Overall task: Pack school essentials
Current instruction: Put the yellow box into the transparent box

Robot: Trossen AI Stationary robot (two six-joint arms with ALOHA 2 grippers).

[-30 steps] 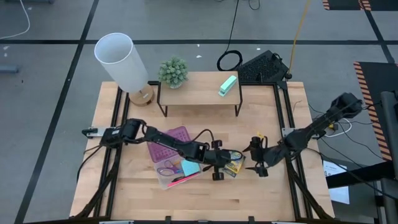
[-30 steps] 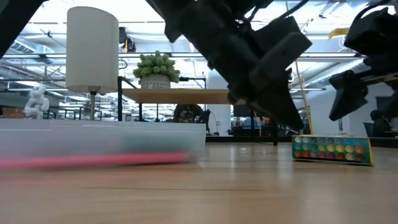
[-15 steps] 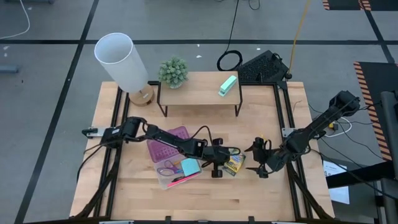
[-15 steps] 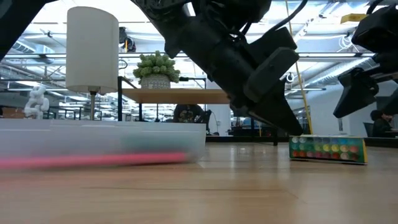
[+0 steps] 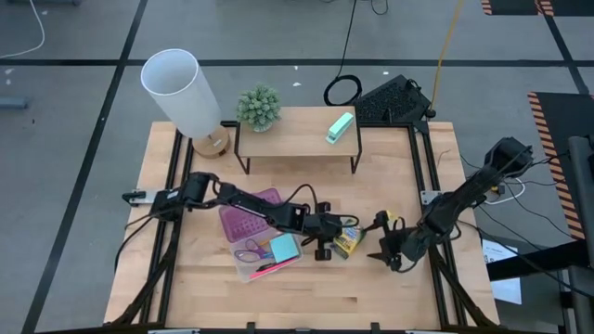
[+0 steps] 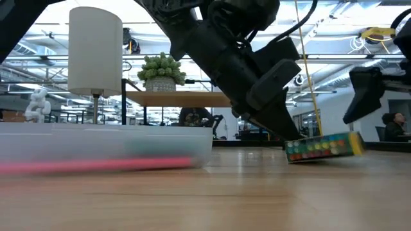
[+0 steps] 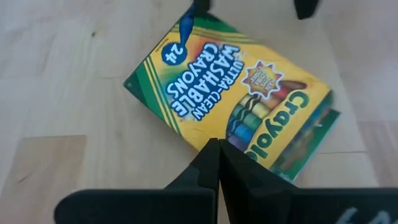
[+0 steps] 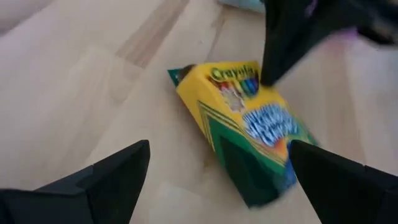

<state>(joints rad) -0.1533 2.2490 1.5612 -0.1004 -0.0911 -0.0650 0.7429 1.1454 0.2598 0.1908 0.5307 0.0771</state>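
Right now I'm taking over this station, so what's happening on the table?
The left gripper has its closed fingers pressed on one end of the crayon box, tipping it so one end lifts off the table. The right gripper waits open beside it. Scissors and a pink pencil already lie in the clear case.

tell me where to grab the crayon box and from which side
Grip the crayon box across its thin faces, at the raised end facing the right gripper. In the low view it sits tilted, that end off the table while the left gripper, fingers shut, presses on the other end. Coming in from the right looks best.
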